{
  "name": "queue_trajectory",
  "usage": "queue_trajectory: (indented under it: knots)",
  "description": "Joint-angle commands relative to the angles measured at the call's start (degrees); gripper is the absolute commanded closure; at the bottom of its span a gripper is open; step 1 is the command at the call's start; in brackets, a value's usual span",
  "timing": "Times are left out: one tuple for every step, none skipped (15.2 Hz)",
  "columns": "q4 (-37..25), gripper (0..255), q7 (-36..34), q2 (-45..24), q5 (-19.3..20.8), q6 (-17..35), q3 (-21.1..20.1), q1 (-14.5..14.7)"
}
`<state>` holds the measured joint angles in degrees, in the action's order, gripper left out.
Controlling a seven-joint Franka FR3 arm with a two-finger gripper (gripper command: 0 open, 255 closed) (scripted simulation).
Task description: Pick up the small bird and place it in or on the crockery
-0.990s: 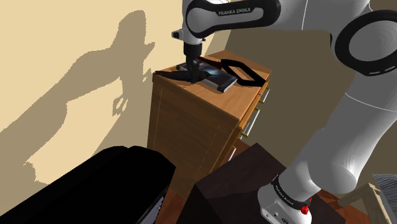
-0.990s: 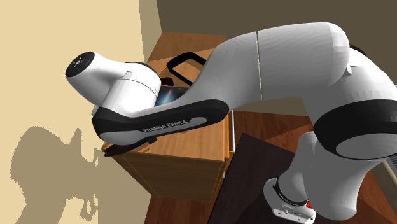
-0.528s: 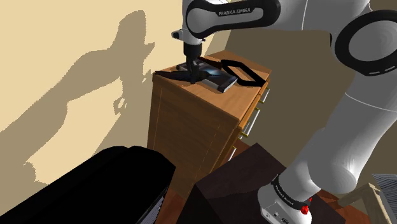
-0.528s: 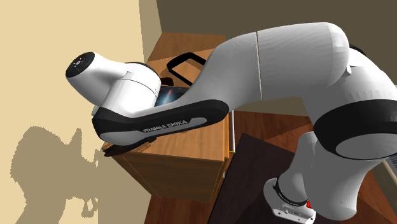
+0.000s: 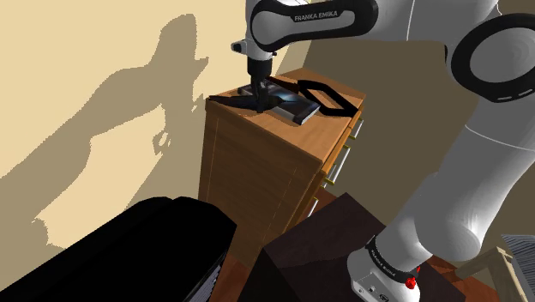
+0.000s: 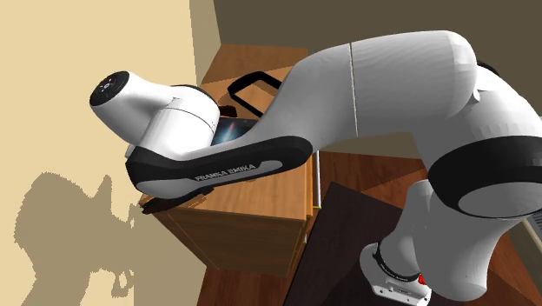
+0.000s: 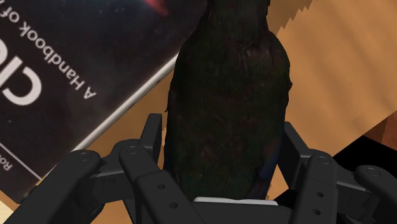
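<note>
The arm (image 6: 373, 96) hides most of the book (image 6: 233, 130) and of the black crockery (image 6: 246, 81) at its 1 o'clock; the picture's edge cuts the bird (image 7: 226, 95) and the book's title

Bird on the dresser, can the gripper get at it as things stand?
Likely yes. The gripper is down around the bird, and its fingers seem to clasp it from both sides. The book lies beside the bird, not in the way.

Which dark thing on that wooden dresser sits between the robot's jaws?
The dark bird figure, clasped between the jaws; the dark-covered book lies flat outside them, the black loop-shaped piece farther off.
</note>
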<state>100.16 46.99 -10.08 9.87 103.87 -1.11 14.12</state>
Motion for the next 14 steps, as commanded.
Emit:
queue_trajectory:
  knots:
    - [-0.6, 255, 0.1, 0.1, 0.0, -0.7, 0.0, 0.0]
    - [-1.2, 255, 0.2, 0.3, -0.1, -1.4, 0.0, 0.0]
    - [-1.8, 255, 0.3, 0.3, -0.1, -2.2, 0.0, 0.0]
    - [-2.5, 255, 0.4, 0.4, -0.1, -2.9, 0.0, 0.0]
    - [-3.1, 255, 0.5, 0.5, -0.2, -3.6, 0.0, 0.1]
    - [-3.8, 255, 0.7, 0.6, -0.2, -4.3, 0.0, 0.1]
    - [-4.5, 255, 0.8, 0.7, -0.2, -5.1, -0.1, 0.1]
    - [-5.2, 255, 0.9, 0.7, -0.2, -5.8, -0.1, 0.1]
    - [-5.9, 255, 1.0, 0.7, -0.2, -6.6, -0.1, 0.1]
    - [-6.6, 255, 1.1, 0.8, -0.3, -7.3, -0.1, 0.1]
    - [-7.4, 255, 1.2, 0.8, -0.3, -8.1, -0.1, 0.1]
    - [-8.2, 255, 1.3, 0.8, -0.3, -8.9, -0.1, 0.2]
    - [-9.0, 255, 1.4, 0.7, -0.3, -9.6, -0.1, 0.2]
    - [-9.8, 255, 1.5, 0.7, -0.3, -10.4, -0.1, 0.2]
